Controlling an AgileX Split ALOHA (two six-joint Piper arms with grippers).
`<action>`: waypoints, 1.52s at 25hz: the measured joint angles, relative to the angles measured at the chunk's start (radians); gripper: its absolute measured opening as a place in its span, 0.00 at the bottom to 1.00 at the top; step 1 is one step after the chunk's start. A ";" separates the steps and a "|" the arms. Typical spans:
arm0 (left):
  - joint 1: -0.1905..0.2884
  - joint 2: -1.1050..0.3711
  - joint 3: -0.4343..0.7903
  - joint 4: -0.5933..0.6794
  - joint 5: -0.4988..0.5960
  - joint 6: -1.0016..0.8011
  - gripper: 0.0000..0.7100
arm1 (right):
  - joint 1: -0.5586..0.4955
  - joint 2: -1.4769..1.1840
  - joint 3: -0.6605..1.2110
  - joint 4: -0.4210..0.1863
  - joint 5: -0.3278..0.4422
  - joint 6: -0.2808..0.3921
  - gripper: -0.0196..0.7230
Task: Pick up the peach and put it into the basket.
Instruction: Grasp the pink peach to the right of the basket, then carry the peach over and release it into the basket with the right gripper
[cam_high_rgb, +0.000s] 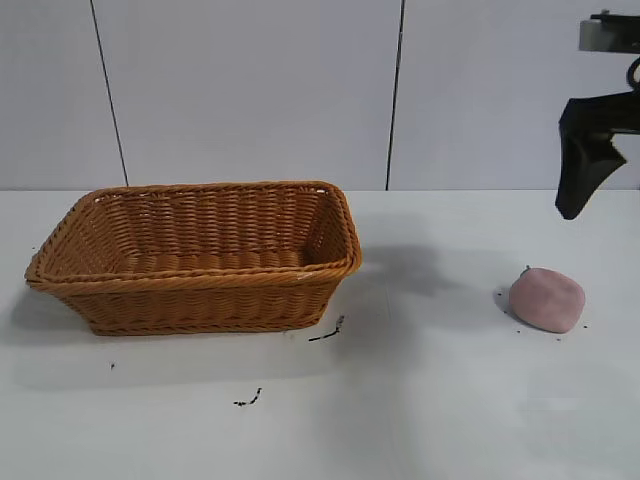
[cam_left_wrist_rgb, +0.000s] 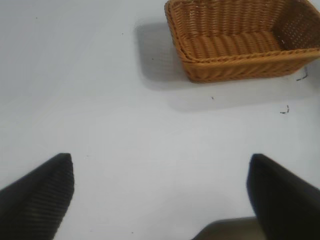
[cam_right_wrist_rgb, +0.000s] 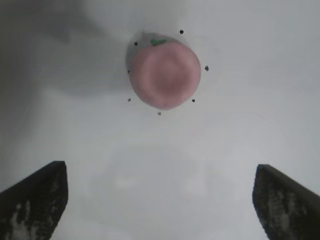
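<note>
Bright, even light; soft shadows

Robot lab bench, bare white table (cam_high_rgb: 450, 420), plain grey panelled wall (cam_high_rgb: 250, 90)

Woven wicker basket (cam_high_rgb: 200, 262), rough; peach (cam_high_rgb: 546, 300) matte, smooth; table (cam_high_rgb: 450, 420) smooth white.
</note>
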 joint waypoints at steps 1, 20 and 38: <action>0.000 0.000 0.000 0.000 0.000 0.000 0.97 | 0.000 0.027 -0.009 0.000 -0.015 0.000 0.95; 0.000 0.000 0.000 0.000 0.000 0.000 0.97 | 0.000 0.199 -0.023 0.004 -0.110 -0.001 0.48; 0.000 0.000 0.000 0.000 0.000 0.000 0.97 | 0.043 0.089 -0.448 -0.005 0.239 -0.008 0.06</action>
